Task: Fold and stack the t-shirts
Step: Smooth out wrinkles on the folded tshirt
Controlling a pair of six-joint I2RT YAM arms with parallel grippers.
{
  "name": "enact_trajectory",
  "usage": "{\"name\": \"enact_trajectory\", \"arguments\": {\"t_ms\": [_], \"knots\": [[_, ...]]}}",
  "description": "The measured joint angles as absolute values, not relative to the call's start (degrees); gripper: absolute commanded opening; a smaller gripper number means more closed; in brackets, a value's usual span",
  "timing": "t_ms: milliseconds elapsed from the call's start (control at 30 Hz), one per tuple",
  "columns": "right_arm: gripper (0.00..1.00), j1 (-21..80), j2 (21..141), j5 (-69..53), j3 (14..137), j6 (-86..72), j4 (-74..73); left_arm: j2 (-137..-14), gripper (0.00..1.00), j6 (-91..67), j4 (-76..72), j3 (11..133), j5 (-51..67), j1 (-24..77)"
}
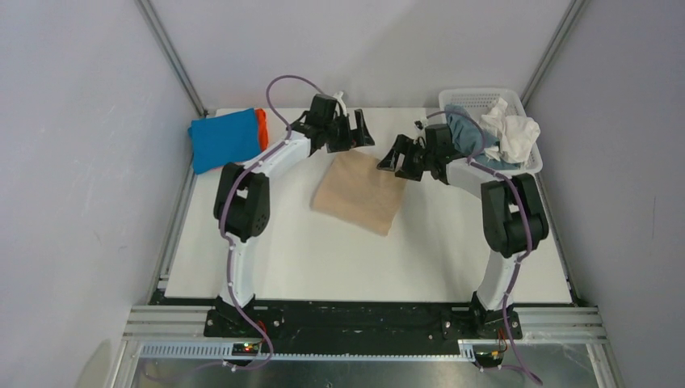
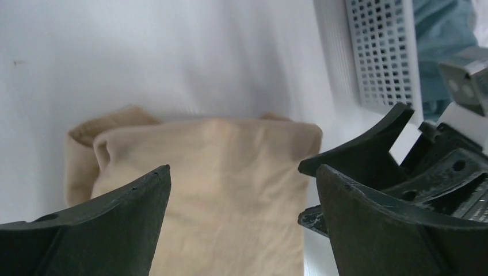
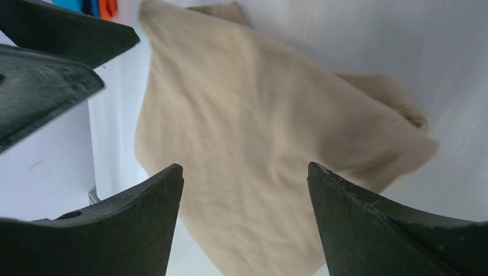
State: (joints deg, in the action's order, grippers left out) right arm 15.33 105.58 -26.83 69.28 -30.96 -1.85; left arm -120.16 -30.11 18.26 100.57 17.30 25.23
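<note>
— Fingers: state, both arms?
— Left fingers [image 2: 115, 230] spread wide, nothing between them, touching nothing. Right fingers [image 3: 132, 230] also apart and empty.
— Beige tee?
— Beige tee [image 1: 359, 194] lies folded flat mid-desk [image 1: 323, 267]. It is near square and turned askew, so its corners point far-left, right, near and left. No clear long axis.
— Relative to the fingers?
— Both pairs hover at its far edge: left over the far-left corner, right just off the right corner. The cloth sits below and nearward of both. In each wrist view it shows in the gap between the tips.
— Stack location?
— Blue tee [image 1: 224, 139] folded on orange tee [image 1: 261, 125], far-left corner of the desk, well apart from the beige. Left arm is nearer.
— Remaining stock?
— White tee [image 1: 510, 129] and grey-blue tee [image 1: 464, 129] bundled in the basket [image 1: 485, 93], far right, beside the right arm.
— Judgement?
— Fold looks finished. Next is likely a grasp at the far edge and a carry leftward onto the blue. Risk: the fold opens if only one layer is pinched.
</note>
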Motion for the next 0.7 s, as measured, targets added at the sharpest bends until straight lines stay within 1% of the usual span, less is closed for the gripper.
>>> {"name": "enact_trajectory", "arguments": {"t_ms": [33,133,200,300,400,500,633,700], "knots": [[0.85,14.98,106.83,-27.51,69.30,-31.44,-0.84,-121.47,1.00,-30.20,18.11,101.71,17.26,25.12],[0.92,13.58,111.98,-29.47,70.00,-32.86,1.93,-127.07,1.00,-31.24,17.76,105.54,17.28,24.01],[0.95,12.95,114.96,-30.46,71.05,-33.52,2.50,-131.76,1.00,-32.62,17.69,107.74,17.78,22.68],[0.97,12.34,117.60,-32.62,73.34,-34.33,3.38,-136.20,1.00,-35.38,17.02,108.36,20.21,20.71],[0.98,12.29,118.56,-32.84,74.52,-34.26,3.79,-135.66,1.00,-36.67,16.51,107.72,20.73,19.29],[0.98,12.80,118.58,-32.38,74.81,-33.17,2.87,-133.10,1.00,-37.58,13.32,102.35,20.25,19.14],[0.98,15.07,116.97,-28.95,74.17,-31.20,0.73,-124.75,1.00,-37.91,12.25,89.89,17.69,19.90],[0.98,17.26,114.37,-25.91,71.40,-31.03,-0.01,-120.11,1.00,-38.17,12.43,83.59,15.66,20.73]]}}
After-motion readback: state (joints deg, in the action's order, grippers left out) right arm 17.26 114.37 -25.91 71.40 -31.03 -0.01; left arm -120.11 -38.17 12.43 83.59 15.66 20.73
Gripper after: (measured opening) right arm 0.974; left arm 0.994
